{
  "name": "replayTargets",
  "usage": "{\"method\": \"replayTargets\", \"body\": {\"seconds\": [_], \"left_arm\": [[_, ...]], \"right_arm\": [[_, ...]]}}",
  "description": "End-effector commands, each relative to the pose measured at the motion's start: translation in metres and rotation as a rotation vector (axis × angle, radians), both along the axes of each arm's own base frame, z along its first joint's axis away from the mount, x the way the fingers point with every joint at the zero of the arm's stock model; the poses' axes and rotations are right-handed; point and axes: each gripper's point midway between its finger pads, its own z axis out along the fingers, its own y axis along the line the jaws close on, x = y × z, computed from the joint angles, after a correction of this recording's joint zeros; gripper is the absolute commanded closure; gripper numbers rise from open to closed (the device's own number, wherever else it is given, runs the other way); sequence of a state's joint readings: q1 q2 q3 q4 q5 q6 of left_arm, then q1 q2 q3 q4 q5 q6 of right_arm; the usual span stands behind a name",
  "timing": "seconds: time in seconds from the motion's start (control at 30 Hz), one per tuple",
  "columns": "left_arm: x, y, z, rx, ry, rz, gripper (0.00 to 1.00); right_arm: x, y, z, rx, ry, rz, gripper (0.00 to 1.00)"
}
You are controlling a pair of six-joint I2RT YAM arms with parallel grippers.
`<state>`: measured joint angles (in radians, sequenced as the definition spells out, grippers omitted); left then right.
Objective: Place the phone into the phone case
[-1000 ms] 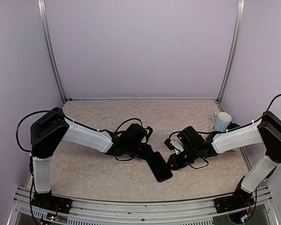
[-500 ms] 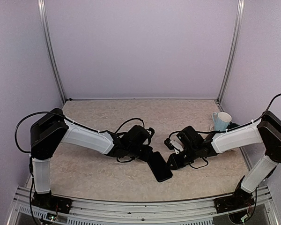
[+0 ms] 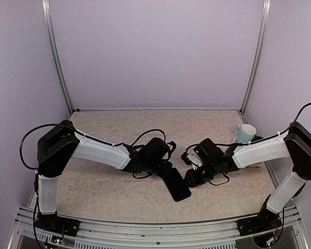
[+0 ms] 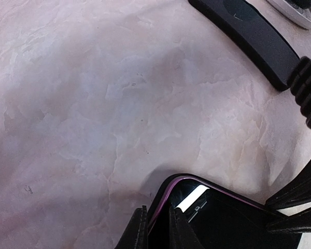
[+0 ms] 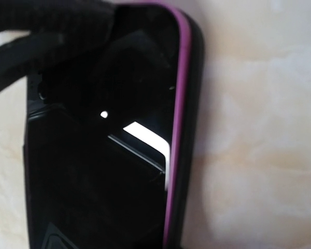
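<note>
Lilac walls enclose a beige marbled tabletop (image 3: 119, 129). Near the middle of its front edge lies a black phone case with a purple rim (image 5: 177, 104), a glossy black phone (image 3: 176, 185) apparently seated in it. A pale blue mug (image 3: 245, 134) stands by the right edge. The left tool (image 4: 158, 231) pinches the case's rim at a corner. The right tool (image 3: 191, 179) touches the case's right side; I cannot tell its grip.

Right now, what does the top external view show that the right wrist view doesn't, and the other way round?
Only top external: the left gripper and right gripper meeting at the phone, and a mug near the right edge of the table. Only right wrist: a purple rim along the phone's edge and a bright reflection on its glossy face. Both: the dark phone lying on the marbled table.
</note>
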<state>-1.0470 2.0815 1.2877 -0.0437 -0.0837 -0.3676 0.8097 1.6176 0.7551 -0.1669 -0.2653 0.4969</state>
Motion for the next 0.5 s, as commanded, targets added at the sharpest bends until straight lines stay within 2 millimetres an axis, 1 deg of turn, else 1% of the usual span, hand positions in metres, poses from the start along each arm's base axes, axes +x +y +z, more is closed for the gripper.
{"method": "replayTargets", "body": {"seconds": [0.0,0.1,0.17,0.33,0.47], "left_arm": [[-0.128,0.036,-0.110,0.271,0.388,-0.264,0.85],[-0.131,0.045,-0.125,0.312,0.394,-0.248,0.86],[-0.133,0.049,-0.129,0.323,0.395,-0.236,0.86],[-0.140,0.058,-0.131,0.331,0.404,-0.222,0.86],[-0.148,0.069,-0.134,0.345,0.427,-0.218,0.86]], "right_arm": [[0.001,-0.019,-0.017,-0.118,0.020,-0.043,0.79],[0.012,-0.007,-0.001,-0.062,0.000,-0.035,0.77],[0.019,-0.001,0.009,-0.027,-0.015,-0.029,0.75],[0.037,0.009,0.031,0.063,-0.035,-0.031,0.74],[0.045,0.016,0.038,0.094,-0.040,-0.021,0.73]]}}
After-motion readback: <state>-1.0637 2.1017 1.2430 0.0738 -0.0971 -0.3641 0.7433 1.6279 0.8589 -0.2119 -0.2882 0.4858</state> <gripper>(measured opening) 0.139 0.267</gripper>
